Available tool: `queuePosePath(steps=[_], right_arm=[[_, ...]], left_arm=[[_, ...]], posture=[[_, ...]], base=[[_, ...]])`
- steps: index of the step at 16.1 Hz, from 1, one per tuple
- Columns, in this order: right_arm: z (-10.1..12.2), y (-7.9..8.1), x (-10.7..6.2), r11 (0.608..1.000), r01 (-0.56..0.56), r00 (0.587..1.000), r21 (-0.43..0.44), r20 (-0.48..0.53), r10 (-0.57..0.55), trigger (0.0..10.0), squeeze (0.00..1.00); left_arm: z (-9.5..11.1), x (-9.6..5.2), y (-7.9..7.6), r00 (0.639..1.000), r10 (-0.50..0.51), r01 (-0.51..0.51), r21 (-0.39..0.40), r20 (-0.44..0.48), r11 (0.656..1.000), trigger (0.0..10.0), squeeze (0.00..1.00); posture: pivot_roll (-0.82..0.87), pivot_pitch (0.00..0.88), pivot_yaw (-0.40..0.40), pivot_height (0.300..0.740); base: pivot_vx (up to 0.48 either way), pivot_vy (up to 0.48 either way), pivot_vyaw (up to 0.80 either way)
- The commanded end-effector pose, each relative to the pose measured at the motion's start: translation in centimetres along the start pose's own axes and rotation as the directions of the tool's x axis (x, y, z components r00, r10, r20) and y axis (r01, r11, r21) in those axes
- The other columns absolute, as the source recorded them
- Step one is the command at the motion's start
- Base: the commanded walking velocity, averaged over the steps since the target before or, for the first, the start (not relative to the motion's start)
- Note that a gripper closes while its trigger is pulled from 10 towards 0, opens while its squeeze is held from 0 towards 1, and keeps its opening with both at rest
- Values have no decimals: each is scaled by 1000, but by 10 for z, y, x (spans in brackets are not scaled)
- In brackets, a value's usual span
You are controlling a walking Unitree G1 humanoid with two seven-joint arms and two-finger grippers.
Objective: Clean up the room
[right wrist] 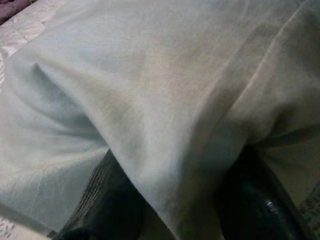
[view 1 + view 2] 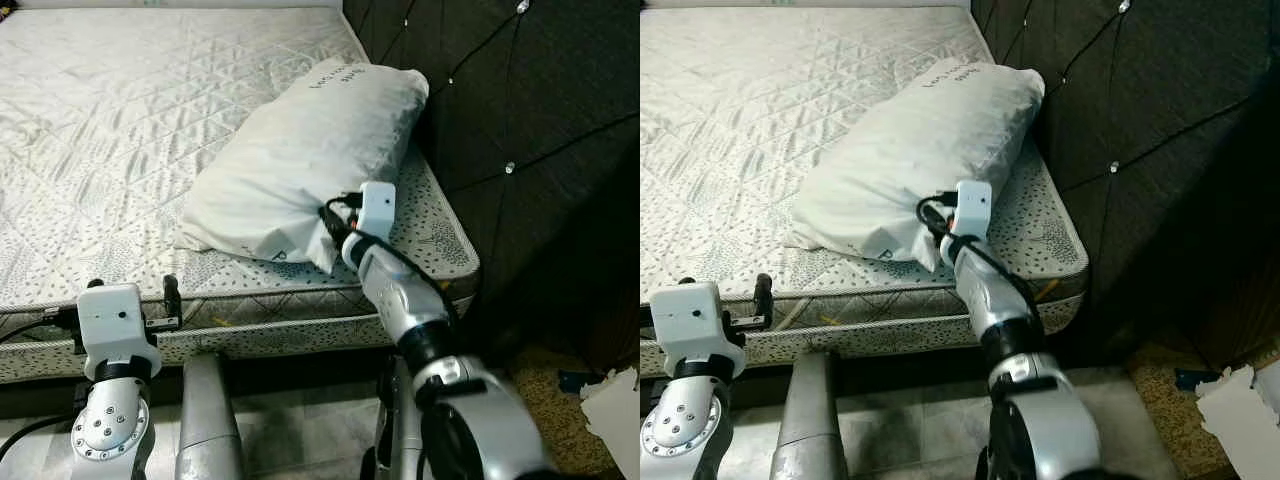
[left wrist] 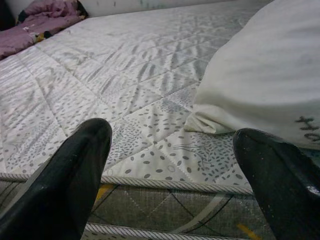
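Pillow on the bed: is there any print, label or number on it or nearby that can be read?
Dark lettering at the far end of the pillow: too small and blurred to read.
Dark lettering near the pillow's front corner, beside the right gripper: partly hidden, unreadable.
No other text is legible.

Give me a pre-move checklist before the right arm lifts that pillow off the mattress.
1. Right gripper on the pillow: ok, a fold of the cover sits between its two fingers at the near corner.
2. Grip deep enough to hold the weight: cannot tell, only a pinch of fabric shows.
3. Left gripper free to help: ok, open, at the mattress edge, holding nothing.
4. Pillow free of other things: ok, nothing lies on it; its far end is close to the dark headboard.
5. Pink bedding at the far corner: ok, well apart from the pillow.
6. Torn paper on the floor: ok, off to the right, away from the arms.
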State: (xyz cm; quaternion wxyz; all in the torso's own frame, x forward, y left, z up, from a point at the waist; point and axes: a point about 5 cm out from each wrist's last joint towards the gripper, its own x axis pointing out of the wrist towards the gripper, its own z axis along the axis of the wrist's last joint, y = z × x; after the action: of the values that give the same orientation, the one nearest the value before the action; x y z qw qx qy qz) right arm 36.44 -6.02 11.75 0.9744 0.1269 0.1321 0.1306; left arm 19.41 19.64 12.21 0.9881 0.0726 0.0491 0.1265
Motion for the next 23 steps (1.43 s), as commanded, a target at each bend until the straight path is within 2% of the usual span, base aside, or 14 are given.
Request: queuePosePath(steps=[1,2,3,5,6,7,8,11,12,15,17,19,20,23], right_arm=[[34,-12,3,999,49,992,-1,119,-49,0,0],[38,-16,4,998,64,990,3,128,-64,0,0],[56,-32,6,992,121,980,33,156,-124,0,0],[72,-46,6,986,163,968,43,189,-168,0,0],[95,-64,3,973,229,940,40,251,-232,0,0],[95,-64,3,973,229,940,40,251,-232,0,0],[123,-91,-7,941,336,884,46,329,-331,0,0],[150,-128,-27,874,483,791,57,399,-463,0,0],[165,-148,-41,836,547,737,55,443,-511,0,0],[174,-169,-57,791,611,682,27,489,-544,0,0],[166,-173,-60,783,621,692,-42,498,-522,0,0],[125,-174,-54,802,588,754,-104,429,-497,0,0],[97,-167,-50,822,554,793,-137,387,-470,0,0],[56,-151,-48,853,487,849,-186,330,-413,0,0]], left_arm=[[0,2,1,1000,1,-1,9,0,1000,10000,0],[0,2,1,1000,1,-1,9,1,1000,10000,0],[0,3,1,1000,4,-4,8,3,1000,10000,0],[0,4,1,1000,5,-5,8,5,1000,10000,0],[-1,4,0,1000,7,-7,9,5,1000,10000,0],[-1,4,0,1000,7,-7,9,5,1000,10000,0],[-2,3,-2,1000,8,-8,11,3,1000,10000,0],[-4,4,-5,1000,4,-4,10,-1,1000,10000,0],[-4,7,-6,1000,2,-2,8,2,1000,10000,0],[-3,11,-5,1000,-4,4,10,8,1000,10000,0],[-3,12,-5,1000,-7,7,12,10,1000,10000,0],[-4,13,-5,1000,-9,9,15,13,1000,10000,0],[-4,13,-5,1000,-12,12,16,15,1000,10000,0],[-3,14,-5,1000,-15,15,19,18,1000,10000,0]], posture=[[133,0,-28,503],[133,0,-29,503],[134,0,-29,503],[131,0,-28,503],[128,0,-29,503],[128,0,-29,503],[123,0,-32,503],[109,0,-29,503],[96,0,-24,503],[75,0,-18,503],[73,0,-19,503],[68,0,-20,503],[70,0,-21,503],[76,0,-17,503]], base=[[0,0,0],[0,0,0],[0,0,0],[0,0,0],[0,0,0],[0,0,0],[0,0,0],[0,0,0],[0,0,0],[0,0,0],[0,0,0],[0,0,0],[0,0,0],[0,0,0]])
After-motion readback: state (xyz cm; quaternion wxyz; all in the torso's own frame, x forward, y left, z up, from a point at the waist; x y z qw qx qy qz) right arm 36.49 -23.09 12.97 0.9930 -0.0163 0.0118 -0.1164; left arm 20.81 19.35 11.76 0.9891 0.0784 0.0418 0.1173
